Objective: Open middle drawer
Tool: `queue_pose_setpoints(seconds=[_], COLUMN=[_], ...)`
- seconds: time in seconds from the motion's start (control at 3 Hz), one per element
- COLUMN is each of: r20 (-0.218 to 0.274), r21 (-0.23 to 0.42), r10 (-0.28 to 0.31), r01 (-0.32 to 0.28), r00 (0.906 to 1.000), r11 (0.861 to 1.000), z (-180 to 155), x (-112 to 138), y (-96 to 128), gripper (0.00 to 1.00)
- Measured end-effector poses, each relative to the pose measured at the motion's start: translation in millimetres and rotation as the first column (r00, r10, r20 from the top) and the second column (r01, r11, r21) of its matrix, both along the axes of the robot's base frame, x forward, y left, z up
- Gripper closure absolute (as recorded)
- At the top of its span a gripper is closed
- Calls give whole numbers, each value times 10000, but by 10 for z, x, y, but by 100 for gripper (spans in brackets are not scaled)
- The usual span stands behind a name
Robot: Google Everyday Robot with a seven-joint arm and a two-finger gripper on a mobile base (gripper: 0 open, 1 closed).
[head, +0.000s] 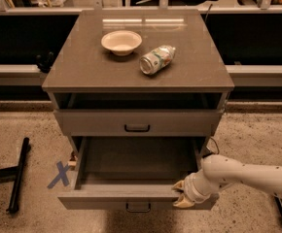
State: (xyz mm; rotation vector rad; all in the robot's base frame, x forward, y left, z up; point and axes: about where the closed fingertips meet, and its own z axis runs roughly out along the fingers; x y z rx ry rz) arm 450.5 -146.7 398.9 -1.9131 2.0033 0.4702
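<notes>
The gripper (180, 194) sits low in the view, at the right end of the middle drawer's front panel. Its two tan fingers (179, 184) straddle the panel's top edge, one inside the drawer and one in front of it, clamped on that edge. The white arm (248, 174) runs away from it to the right and out of view.

The middle drawer (131, 163) stands well open, its dark floor stretching left of and behind the gripper. Its small black handle (138, 207) is just left of the gripper and slightly lower, on the front face.

Above the gripper and a little to the left is the top drawer (97, 123), with its own black handle (137, 128) at the centre. Higher still lies the cabinet top (78, 69). A can (157, 59) lies on its side there, and a pale bowl (121, 41) stands near it to the left.

Far left of the gripper, on the speckled floor, a blue tape cross (60, 174) lies beside the drawer's corner. A black bar (18, 174) lies farther out.
</notes>
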Motion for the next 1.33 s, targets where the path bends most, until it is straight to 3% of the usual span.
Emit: queue_pose_setpoints(seconds=[0.33, 1.33], r20=[-1, -86], r21=[0, 31], r10=[0, 55], r01=[0, -55], r00=[10000, 9999], r11=[10000, 10000], z=[23, -11], x=[0, -33], y=[0, 30], gripper=[100, 29])
